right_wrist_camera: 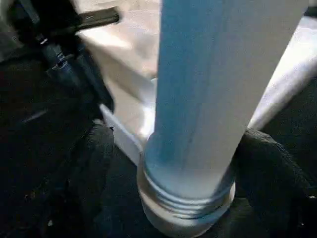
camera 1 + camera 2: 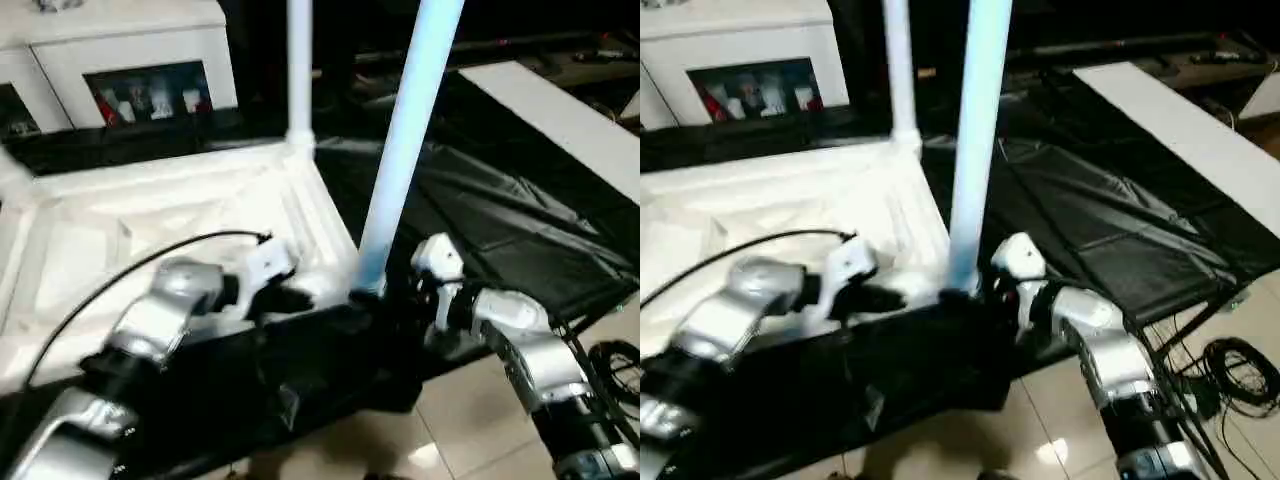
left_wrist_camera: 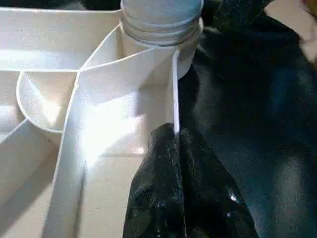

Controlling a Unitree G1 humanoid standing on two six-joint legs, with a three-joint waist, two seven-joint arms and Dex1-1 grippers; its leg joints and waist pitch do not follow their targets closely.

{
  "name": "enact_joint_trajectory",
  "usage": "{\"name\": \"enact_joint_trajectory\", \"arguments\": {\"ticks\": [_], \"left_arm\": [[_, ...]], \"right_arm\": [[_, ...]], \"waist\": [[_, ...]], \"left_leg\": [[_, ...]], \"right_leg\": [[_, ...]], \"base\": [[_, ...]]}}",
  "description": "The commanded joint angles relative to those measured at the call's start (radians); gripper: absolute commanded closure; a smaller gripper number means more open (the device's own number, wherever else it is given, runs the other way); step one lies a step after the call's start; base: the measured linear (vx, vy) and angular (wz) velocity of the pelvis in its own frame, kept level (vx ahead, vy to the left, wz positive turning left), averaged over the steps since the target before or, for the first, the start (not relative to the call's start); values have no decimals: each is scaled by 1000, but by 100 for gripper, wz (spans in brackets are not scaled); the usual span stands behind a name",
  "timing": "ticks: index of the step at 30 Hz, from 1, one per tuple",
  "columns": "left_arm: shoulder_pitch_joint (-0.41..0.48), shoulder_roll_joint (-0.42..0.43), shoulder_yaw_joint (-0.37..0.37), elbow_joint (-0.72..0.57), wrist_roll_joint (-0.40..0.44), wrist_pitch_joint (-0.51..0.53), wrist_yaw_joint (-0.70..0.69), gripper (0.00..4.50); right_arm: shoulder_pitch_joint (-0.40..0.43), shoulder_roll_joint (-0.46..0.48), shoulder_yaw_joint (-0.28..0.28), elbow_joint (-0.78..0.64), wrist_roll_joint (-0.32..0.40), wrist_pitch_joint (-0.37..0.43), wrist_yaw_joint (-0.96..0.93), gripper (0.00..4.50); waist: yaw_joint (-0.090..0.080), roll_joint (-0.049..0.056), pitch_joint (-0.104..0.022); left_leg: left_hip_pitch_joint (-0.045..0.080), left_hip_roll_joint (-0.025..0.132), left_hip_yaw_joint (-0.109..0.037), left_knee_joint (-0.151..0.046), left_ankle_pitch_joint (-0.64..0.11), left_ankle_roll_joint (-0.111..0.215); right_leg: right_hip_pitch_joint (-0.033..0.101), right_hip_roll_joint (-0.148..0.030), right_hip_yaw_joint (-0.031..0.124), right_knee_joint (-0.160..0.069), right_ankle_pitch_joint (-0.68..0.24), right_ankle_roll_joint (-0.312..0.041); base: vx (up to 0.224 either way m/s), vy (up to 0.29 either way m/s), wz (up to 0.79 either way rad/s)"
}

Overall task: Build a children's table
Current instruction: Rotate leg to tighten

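The white tabletop (image 2: 150, 230) lies upside down on black cloth, ribs up. One white leg (image 2: 299, 70) stands upright in its far right corner socket. A second leg (image 2: 405, 150) rises, slightly tilted, from the near right corner, its threaded end (image 1: 188, 198) sitting at the socket. My right gripper (image 2: 385, 295) is shut on this leg just above the thread, with a black finger (image 1: 94, 163) on either side. My left gripper (image 2: 300, 297) is shut on the tabletop's thin side wall (image 3: 174, 89), a short way from that corner.
A white cabinet with glass doors (image 2: 140, 60) stands behind the tabletop. The black cloth (image 2: 480, 220) spreads to the right, with a long white board (image 2: 560, 120) beyond it. Black cables (image 2: 1230, 370) lie on the tiled floor at the near right.
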Motion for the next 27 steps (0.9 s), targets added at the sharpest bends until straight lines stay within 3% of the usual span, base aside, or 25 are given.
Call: {"name": "enact_joint_trajectory", "arguments": {"ticks": [1, 3, 4, 6, 19, 27], "left_arm": [[33, 5, -46, -6, 15, 25, -26, 450], [38, 8, -42, -18, 12, 30, -25, 450], [42, 10, -41, -27, 10, 34, -25, 450], [45, 13, -43, -36, 7, 39, -27, 450], [55, 19, -39, -58, 4, 55, -25, 450], [40, -19, -25, -15, 10, 44, 34, 450]], "right_arm": [[8, -9, 24, -23, 12, 15, 36, 59], [10, -9, 25, -27, 5, 20, 50, 59], [10, -6, 24, -26, 0, 22, 55, 86], [8, -6, 26, -25, 2, 25, 55, 94], [4, -13, 32, -3, -18, 19, 63, 213], [13, 17, 17, 37, -28, 15, 0, 243]], "waist": [[4, -4, -51], [5, -5, -52], [5, -4, -52], [4, -5, -53], [6, -7, -58], [4, -9, -56]], "left_leg": [[14, 36, -9, -56, -220, 77], [14, 37, -10, -58, -231, 64], [14, 37, -11, -58, -231, 61], [12, 36, -11, -57, -218, 60], [11, 33, -10, -50, -174, 78], [11, 31, -10, -50, -189, 72]], "right_leg": [[42, -43, 34, -56, -195, -253], [43, -44, 35, -56, -219, -242], [42, -44, 36, -56, -220, -241], [44, -43, 36, -53, -205, -237], [48, -42, 35, -47, -159, -248], [47, -41, 35, -48, -170, -245]], "base": [[0, 0, 0], [0, 0, 0], [0, 0, 0], [0, 0, 0], [0, 0, 0], [0, 0, 0]]}}
